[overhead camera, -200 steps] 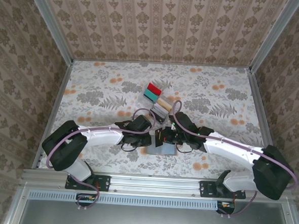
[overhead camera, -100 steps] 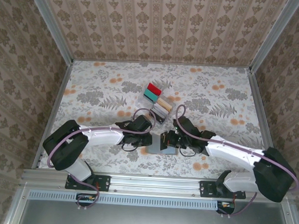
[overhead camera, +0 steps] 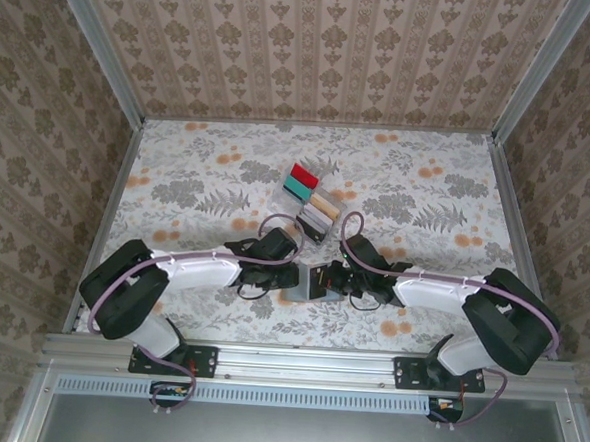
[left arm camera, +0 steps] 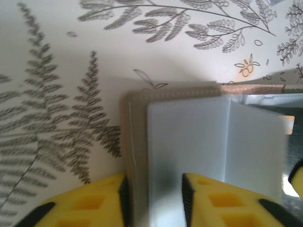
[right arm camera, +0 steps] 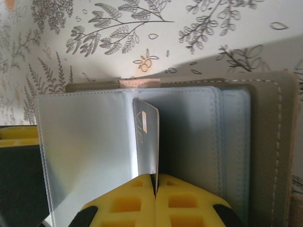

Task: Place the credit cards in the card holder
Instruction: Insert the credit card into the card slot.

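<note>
- The left gripper (left arm camera: 154, 201) has spread its fingers in the last second. They now stand apart over the 9 o'clock edge of the card holder (left arm camera: 135, 142) and no longer clamp it.
- The right gripper (right arm camera: 155, 183) stays pressed together, pinching the lower edge of a dark card (right arm camera: 147, 137). The card stands edge-on among the holder's clear sleeves (right arm camera: 85, 142).
- In the top view the right arm has drawn in, and the card holder (overhead camera: 309, 282) has slid slightly toward 11 o'clock on the desk (overhead camera: 198, 175). It lies open between the two grippers.
- Judged from this, the card is partly in a sleeve but not yet seated. With the left hold loosened, the holder may slide under the push.
- The other cards (overhead camera: 300, 179) wait in the clear rack (overhead camera: 314, 207), at 12 o'clock from the holder.
</note>
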Robot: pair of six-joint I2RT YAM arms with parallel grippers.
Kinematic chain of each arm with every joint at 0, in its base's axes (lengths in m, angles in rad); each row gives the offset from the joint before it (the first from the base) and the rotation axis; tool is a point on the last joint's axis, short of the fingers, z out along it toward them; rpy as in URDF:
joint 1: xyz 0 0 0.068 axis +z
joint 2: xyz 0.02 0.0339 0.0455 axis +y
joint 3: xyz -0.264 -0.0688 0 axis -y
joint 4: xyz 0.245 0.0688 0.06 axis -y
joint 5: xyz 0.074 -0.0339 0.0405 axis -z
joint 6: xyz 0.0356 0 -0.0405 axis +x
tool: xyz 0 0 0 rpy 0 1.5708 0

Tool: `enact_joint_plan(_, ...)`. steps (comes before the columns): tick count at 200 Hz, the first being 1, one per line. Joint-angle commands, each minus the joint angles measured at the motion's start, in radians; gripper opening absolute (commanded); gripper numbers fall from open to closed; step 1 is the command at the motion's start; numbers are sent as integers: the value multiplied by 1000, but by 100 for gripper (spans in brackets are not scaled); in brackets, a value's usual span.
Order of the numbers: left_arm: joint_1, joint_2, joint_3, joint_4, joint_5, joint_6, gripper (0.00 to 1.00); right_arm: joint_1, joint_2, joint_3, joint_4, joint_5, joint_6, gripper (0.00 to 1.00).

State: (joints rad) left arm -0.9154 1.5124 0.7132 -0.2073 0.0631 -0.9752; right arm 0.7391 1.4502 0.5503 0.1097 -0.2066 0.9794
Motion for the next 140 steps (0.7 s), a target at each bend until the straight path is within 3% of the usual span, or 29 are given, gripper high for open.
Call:
enact_joint_plan(1, -4, -79, -12, -96, -59, 0, 44, -6, 53, -33, -17, -11, 17, 0)
enact_joint_plan(18, -5, -140, -19, -133, -100, -10, 50, -7, 59, -30, -26, -8, 18, 0)
enact_joint_plan(34, -5, -193, -35, -147, -136, -28, 66, -7, 57, -20, -51, -2, 12, 0)
enact_joint_plan(67, 0, -225, -57, -80, -138, -9, 73, -6, 50, -15, -62, -2, 8, 0)
enact_joint_plan(86, 9, -182, -39, -66, -101, 11, 71, -6, 30, -21, -46, -7, 12, 0)
enact_joint_plan(140, 19, -58, -17, -27, -50, 35, 47, -10, 11, -27, 54, -56, 25, 0)
